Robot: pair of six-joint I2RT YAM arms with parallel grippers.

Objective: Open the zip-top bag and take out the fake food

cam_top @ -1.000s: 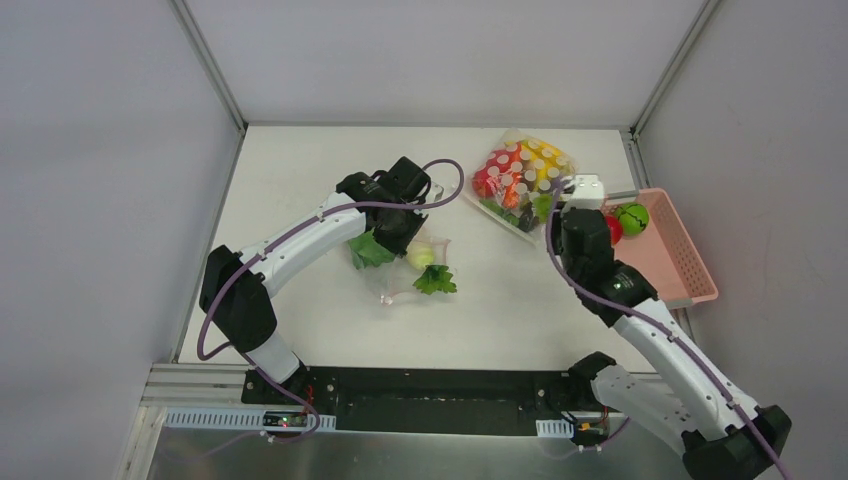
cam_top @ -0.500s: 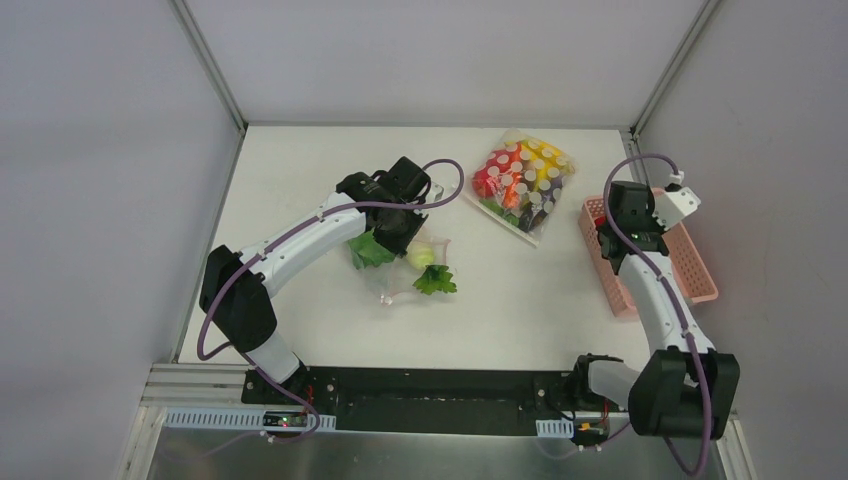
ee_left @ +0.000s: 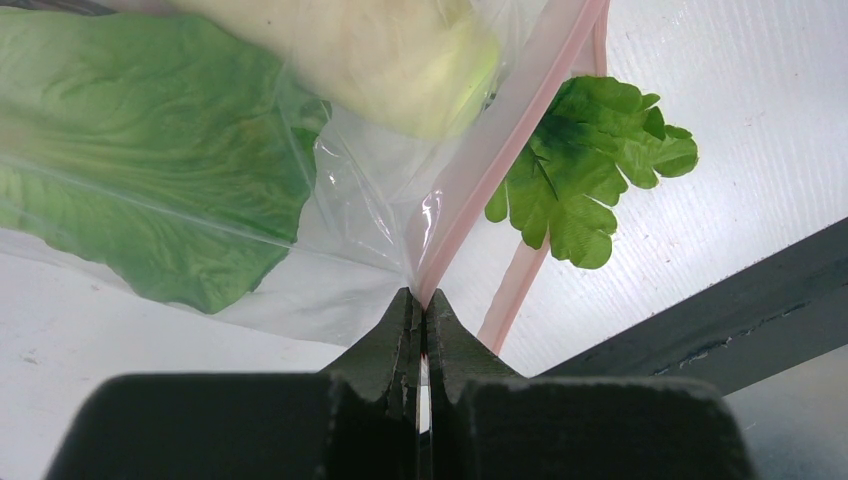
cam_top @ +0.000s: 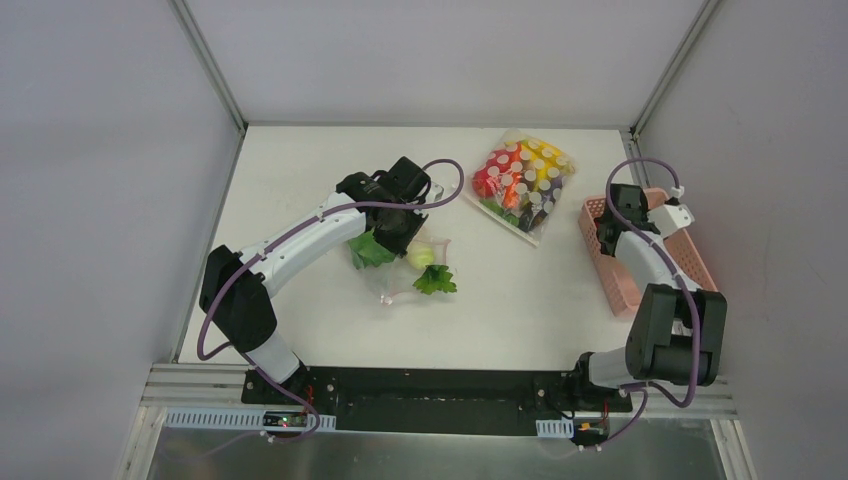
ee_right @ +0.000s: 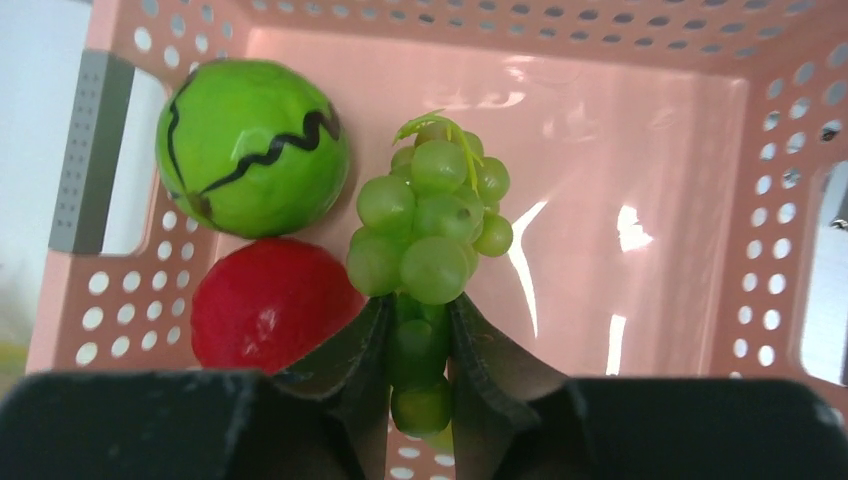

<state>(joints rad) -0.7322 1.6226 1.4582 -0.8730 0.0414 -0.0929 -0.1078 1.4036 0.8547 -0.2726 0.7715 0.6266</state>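
Currently you are in the unloading step, not the opening one. A little toward 10 o'clock from the table's middle, your left gripper (ee_left: 420, 305) is pinched tight on the edge of the zip-top bag (ee_left: 340, 240), right at the pink zip strip (ee_left: 505, 130), anchoring it. Inside the bag lie a lettuce leaf (ee_left: 150, 150) and the white radish (ee_left: 390, 55). A small leafy sprig (ee_left: 590, 165) at the radish's 5 o'clock seems to lie just outside the mouth, though the clear film makes that hard to settle. Over at 3 o'clock, your right gripper (ee_right: 418, 320) hangs inside the pink basket (ee_right: 640, 180), its jaws clamped on the lower end of the grapes (ee_right: 425, 225). The red apple (ee_right: 270, 305) and the green round fruit (ee_right: 250, 145) sit just beside them. As I judge it, your next move is to let the grapes go there. Then swing the right arm toward 9 o'clock and enter the bag's mouth low for the radish or the leaf, with the left pinch stopping the bag from dragging. The table (cam_top: 300, 170) is plain matte white. At 1 o'clock lies the white-dotted bag (cam_top: 522, 180) of coloured items, which you should leave alone. Beyond it stand bare grey walls (cam_top: 420, 60) and aluminium frame posts (cam_top: 205, 60) at the far corners.
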